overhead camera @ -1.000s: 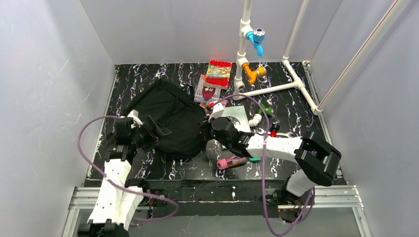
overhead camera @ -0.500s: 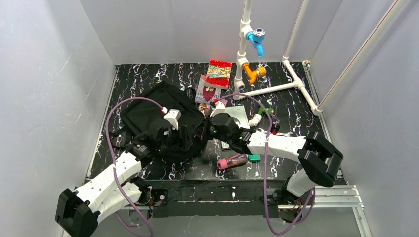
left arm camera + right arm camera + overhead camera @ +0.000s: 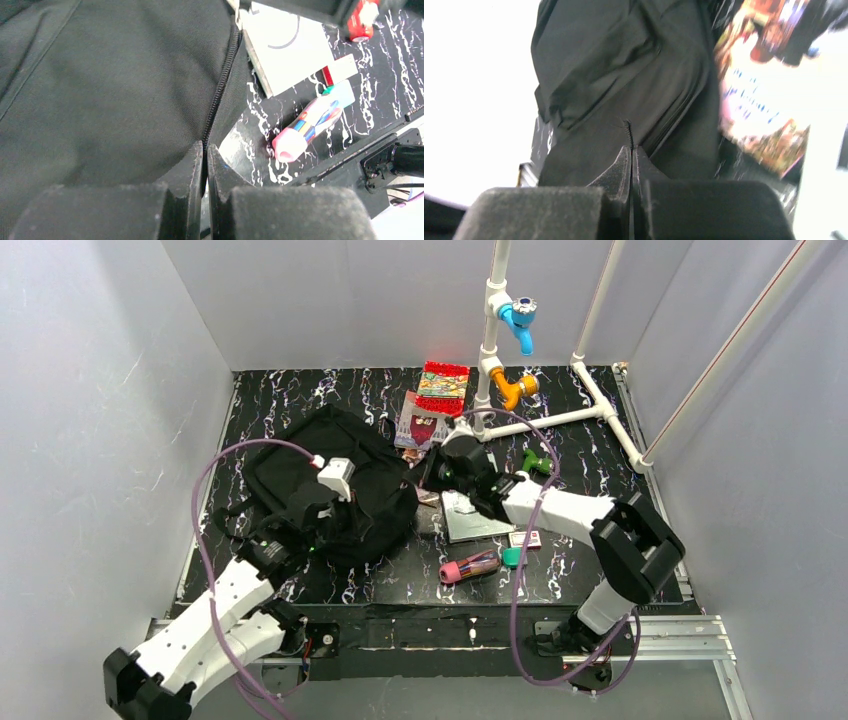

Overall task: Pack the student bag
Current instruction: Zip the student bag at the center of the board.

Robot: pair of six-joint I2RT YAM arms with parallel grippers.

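Note:
The student bag [image 3: 320, 465], a large black fabric backpack, lies left of the table's middle. In the left wrist view my left gripper [image 3: 205, 146] is shut on the bag's zipper edge [image 3: 222, 80] at its near right side. In the right wrist view my right gripper [image 3: 630, 147] is shut on another stretch of zipper edge [image 3: 626, 127]. From above, that right gripper [image 3: 424, 474] is at the bag's far right corner. The bag [image 3: 624, 60] fills part of that view.
A pink pencil case [image 3: 470, 566], a teal eraser [image 3: 512, 557] and a small card [image 3: 527, 538] lie near the front. A grey notebook [image 3: 478, 522] lies under the right arm. Two colourful books [image 3: 443, 387] sit behind the bag. White pipes with a blue tap [image 3: 520, 315] and an orange tap [image 3: 515, 388] stand at the back right.
My left arm swung right across the bag and its gripper closed on the zipper edge. My right gripper, still shut, moved toward the back, uncovering the grey notebook.

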